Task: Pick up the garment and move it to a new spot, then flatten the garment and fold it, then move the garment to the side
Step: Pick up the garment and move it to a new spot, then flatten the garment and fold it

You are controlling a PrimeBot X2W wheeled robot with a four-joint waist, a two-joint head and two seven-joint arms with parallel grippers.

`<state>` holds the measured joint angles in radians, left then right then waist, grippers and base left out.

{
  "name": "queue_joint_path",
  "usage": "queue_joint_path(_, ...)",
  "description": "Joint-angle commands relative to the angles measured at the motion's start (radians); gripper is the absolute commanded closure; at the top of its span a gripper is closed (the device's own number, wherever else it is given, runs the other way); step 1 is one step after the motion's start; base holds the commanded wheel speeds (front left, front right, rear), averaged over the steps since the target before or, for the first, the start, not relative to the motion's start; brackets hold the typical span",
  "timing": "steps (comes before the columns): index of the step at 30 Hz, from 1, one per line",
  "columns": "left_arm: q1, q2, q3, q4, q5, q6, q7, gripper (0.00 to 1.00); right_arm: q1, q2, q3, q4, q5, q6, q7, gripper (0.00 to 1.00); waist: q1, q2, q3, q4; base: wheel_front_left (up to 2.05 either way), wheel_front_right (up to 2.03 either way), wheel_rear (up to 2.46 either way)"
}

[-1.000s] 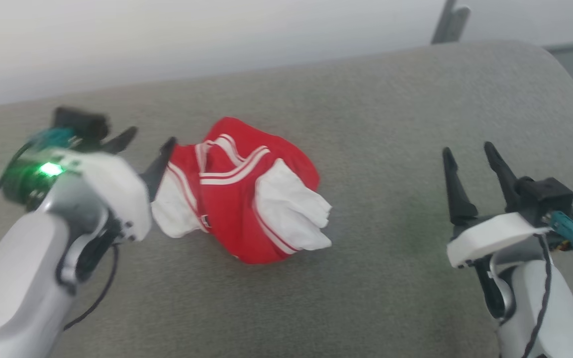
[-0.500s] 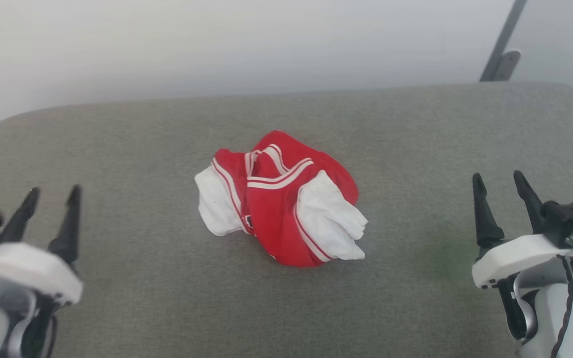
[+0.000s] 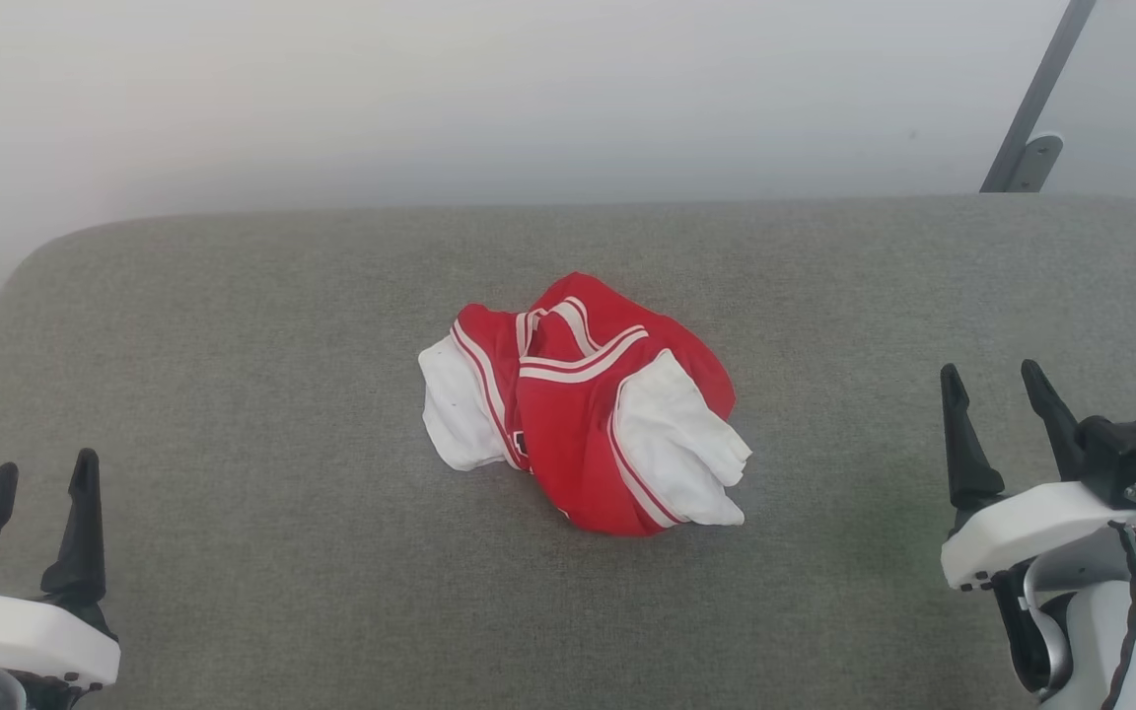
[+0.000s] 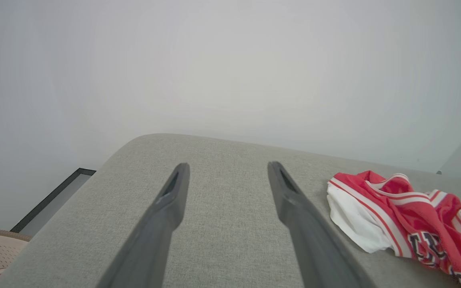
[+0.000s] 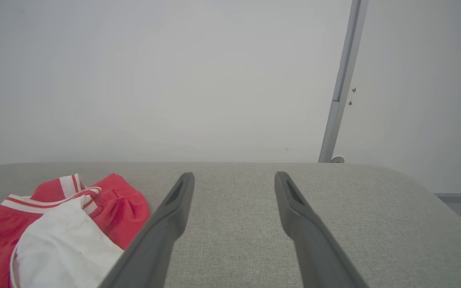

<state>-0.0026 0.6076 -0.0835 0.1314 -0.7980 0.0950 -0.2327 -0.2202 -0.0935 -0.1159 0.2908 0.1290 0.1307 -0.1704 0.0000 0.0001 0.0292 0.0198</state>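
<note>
1. The shirt (image 3: 583, 404) lies in a crumpled heap near the middle of the grey cloth-covered table (image 3: 233, 325), well apart from both claws.
2. The left claw (image 3: 45, 463) sits at the near left, fingers spread wide with nothing between them. The right claw (image 3: 990, 370) at the near right is likewise spread and empty.
3. Judging by its folds, this is thin, light, limp cloth. It will hold no shape and will hang and swing when lifted. A pinch on one layer may drag the rest across the rough table.
4. It may be a little sleek, though the pictures are too soft to be sure; a shallow nip could slip off.
5. Best hold: the striped band (image 3: 583, 360) at the neck or armhole, raised on top of the heap and likely thicker than the body.
6. The white sleeve (image 3: 676, 444) sticking out toward the right claw suits that side. The other white sleeve (image 3: 455, 414) on the left suits the left claw.
7. For flattening, two holds far apart near the shoulders should let the cloth's own weight open it. The dark lettering (image 4: 426, 246) shows low on the side facing the left claw.
</note>
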Motion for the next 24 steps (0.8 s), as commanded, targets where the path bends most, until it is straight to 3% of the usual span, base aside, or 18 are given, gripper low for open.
queue_joint_path(1, 0.011, -0.002, 0.007, -0.003, 0.005, -0.004, -0.009, 0.00, 0.012, 0.002, 0.000, -0.006, 0.001, 0.000, 0.003, 0.00, 0.0000, -0.0001, -0.001, 0.002, 0.00, 0.00, 0.00)
queue_joint_path(8, 0.005, -0.010, 0.014, -0.009, 0.019, -0.017, -0.021, 0.00, 0.010, 0.002, 0.034, -0.014, 0.027, 0.000, 0.026, 0.00, 0.0000, -0.0001, 0.011, 0.008, 0.00, 0.00, 0.00)
queue_joint_path(13, -0.019, -0.028, 0.008, -0.007, 0.023, -0.028, -0.025, 0.00, -0.011, -0.013, 0.121, -0.016, 0.070, 0.000, 0.081, 0.00, 0.0000, -0.0001, 0.037, 0.027, 0.00, 0.00, 0.00)
queue_joint_path(24, -0.088, -0.075, -0.021, 0.005, 0.039, -0.059, -0.030, 0.00, -0.071, -0.124, 0.370, -0.014, 0.240, 0.000, 0.431, 0.00, 0.0000, -0.0001, 0.124, 0.107, 0.00, 0.00, 0.00)
